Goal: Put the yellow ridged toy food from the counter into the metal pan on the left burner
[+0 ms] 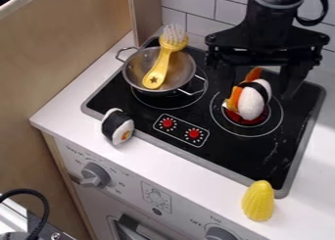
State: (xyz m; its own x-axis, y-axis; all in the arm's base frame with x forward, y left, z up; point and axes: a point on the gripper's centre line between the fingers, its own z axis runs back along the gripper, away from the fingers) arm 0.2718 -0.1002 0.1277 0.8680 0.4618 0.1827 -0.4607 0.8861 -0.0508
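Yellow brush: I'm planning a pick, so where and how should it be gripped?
Probably the handle's middle, from above, closing across its narrow width: it slants up out of the pot, uncovered, while the bristles stand past the far rim.

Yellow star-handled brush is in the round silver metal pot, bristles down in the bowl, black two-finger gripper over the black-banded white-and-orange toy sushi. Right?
Bristle direction is wrong: in the camera view, the brush has its handle end in the pot, bristles sticking out past the rim. The gripper is over the toy sushi, as stated.
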